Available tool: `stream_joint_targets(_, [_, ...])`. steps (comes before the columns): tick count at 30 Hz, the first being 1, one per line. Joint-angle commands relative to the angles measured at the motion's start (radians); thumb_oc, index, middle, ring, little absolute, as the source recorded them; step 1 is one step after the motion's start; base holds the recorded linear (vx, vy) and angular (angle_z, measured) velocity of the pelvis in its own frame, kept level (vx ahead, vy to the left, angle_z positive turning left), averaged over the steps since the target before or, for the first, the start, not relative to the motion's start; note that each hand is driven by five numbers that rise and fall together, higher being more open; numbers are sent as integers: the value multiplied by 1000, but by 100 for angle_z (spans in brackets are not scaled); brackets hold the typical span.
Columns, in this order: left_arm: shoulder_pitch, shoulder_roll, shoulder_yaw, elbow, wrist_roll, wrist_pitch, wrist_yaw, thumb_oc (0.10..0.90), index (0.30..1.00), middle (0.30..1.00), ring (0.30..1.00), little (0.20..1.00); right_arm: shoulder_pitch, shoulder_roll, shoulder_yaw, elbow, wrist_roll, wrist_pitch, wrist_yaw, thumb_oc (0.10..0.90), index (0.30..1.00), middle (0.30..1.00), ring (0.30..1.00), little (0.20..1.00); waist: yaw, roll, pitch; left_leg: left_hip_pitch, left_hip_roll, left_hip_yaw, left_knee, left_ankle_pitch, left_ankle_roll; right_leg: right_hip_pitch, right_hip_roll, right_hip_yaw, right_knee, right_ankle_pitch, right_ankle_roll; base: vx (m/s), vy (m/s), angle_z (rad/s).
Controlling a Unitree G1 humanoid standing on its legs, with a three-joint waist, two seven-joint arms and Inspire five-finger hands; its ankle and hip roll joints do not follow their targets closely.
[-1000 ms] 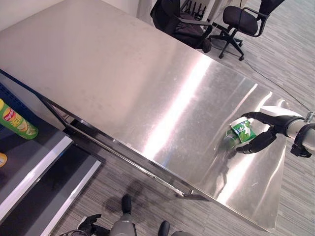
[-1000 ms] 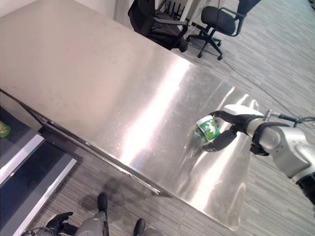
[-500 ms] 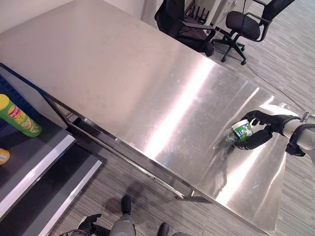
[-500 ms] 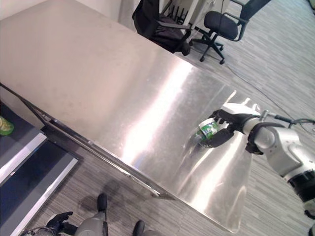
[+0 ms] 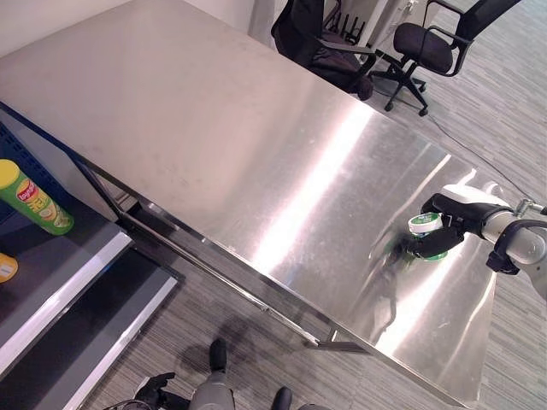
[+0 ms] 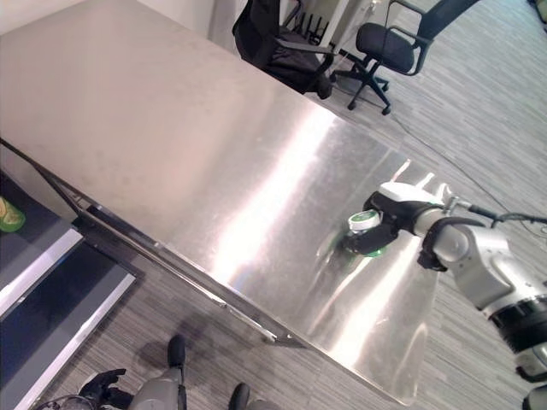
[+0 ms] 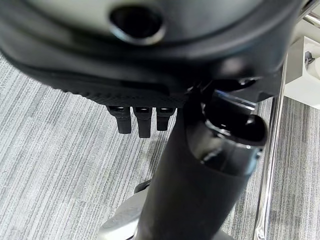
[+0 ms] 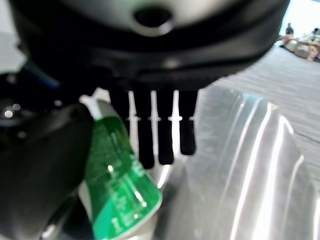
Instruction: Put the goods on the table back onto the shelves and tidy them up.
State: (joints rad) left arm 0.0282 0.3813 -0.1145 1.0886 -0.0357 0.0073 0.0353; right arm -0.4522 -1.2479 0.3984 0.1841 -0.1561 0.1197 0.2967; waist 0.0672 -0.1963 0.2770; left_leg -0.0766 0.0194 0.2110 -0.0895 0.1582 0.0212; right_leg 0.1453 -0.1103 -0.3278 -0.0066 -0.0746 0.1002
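Observation:
A small green cup with a white lid (image 5: 423, 225) stands near the right end of the steel table (image 5: 214, 128). My right hand (image 5: 450, 224) comes in from the right and its fingers and thumb are curled round the cup (image 6: 362, 224). In the right wrist view the cup's green label (image 8: 117, 185) sits between the thumb (image 8: 40, 165) and the fingers (image 8: 160, 135). My left hand (image 7: 142, 117) hangs low over the grey floor, fingers relaxed and holding nothing.
A dark shelf (image 5: 60, 282) stands low at the left, past the table's edge, with a green and yellow can (image 5: 34, 201) and a yellow item (image 5: 4, 270) on it. Two black office chairs (image 5: 325, 43) (image 5: 432, 38) stand beyond the table's far side.
My right hand has closed round the green cup. The cup, tilted with its label showing before, now stands with its white lid up.

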Motion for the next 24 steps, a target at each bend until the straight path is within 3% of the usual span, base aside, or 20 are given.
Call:
stream_joint_targets(1, [9, 16, -6, -10, 16, 3, 16, 800, 900, 900, 900, 900, -51, -44, -101, -34, 11, 9, -89, 400, 300, 300, 300, 300, 25, -9, -66, 51, 33, -49, 19, -145, -68, -145, -113, -6, 37, 131, 82, 0, 0, 0])
stream_joint_targets(7, [26, 15, 17, -19, 16, 1, 28, 800, 900, 900, 900, 900, 17, -4, -220, -112, 43, -21, -151, 400, 300, 300, 300, 300, 22, 3, -81, 61, 32, -53, 19, -148, -67, -136, -117, -6, 46, 119, 82, 6, -10, 0])
stream_joint_targets(8, [37, 12, 23, -22, 21, -5, 29, 800, 900, 900, 900, 900, 26, 19, -243, -149, 74, -65, -185, 400, 300, 300, 300, 300, 24, 12, -88, 68, 30, -54, 19, -150, -67, -131, -119, -9, 50, 114, 82, 16, -20, 3])
stream_joint_targets(13, [47, 7, 26, -29, 41, -25, 34, 800, 900, 900, 900, 900, 61, 108, -311, -170, 82, -150, -290, 400, 300, 300, 300, 300, 31, 33, -103, 73, 26, -62, 21, -152, -66, -118, -122, -21, 51, 103, 83, 11, -8, 2])
stream_joint_targets(20, [58, 18, 22, -59, 55, -54, 38, 800, 900, 900, 900, 900, 124, 251, -399, -137, 57, -241, -428, 400, 300, 300, 300, 300, 64, 81, -129, 74, 15, -92, 27, -151, -61, -99, -132, -45, 90, 64, 81, 25, -18, 14])
stream_joint_targets(21, [49, 22, 18, -60, 51, -55, 40, 800, 900, 900, 900, 900, 137, 280, -418, -142, 59, -244, -448, 400, 300, 300, 300, 300, 61, 88, -129, 65, 15, -106, 29, -144, -62, -103, -121, -22, 110, 45, 73, -16, -81, 18])
stream_joint_targets(22, [37, 28, 16, -81, 37, -61, 44, 800, 900, 900, 900, 900, 151, 313, -445, -158, 53, -258, -481, 400, 300, 300, 300, 300, 56, 100, -128, 55, 12, -135, 33, -134, -61, -120, -80, 68, 130, 5, 59, -30, -68, 42])
stream_joint_targets(24, [36, 28, 16, -85, 34, -65, 43, 800, 900, 900, 900, 900, 157, 325, -457, -167, 49, -262, -490, 400, 300, 300, 300, 300, 59, 106, -135, 50, 7, -150, 36, -128, -59, -127, -61, 103, 126, -1, 51, -13, -73, 85])
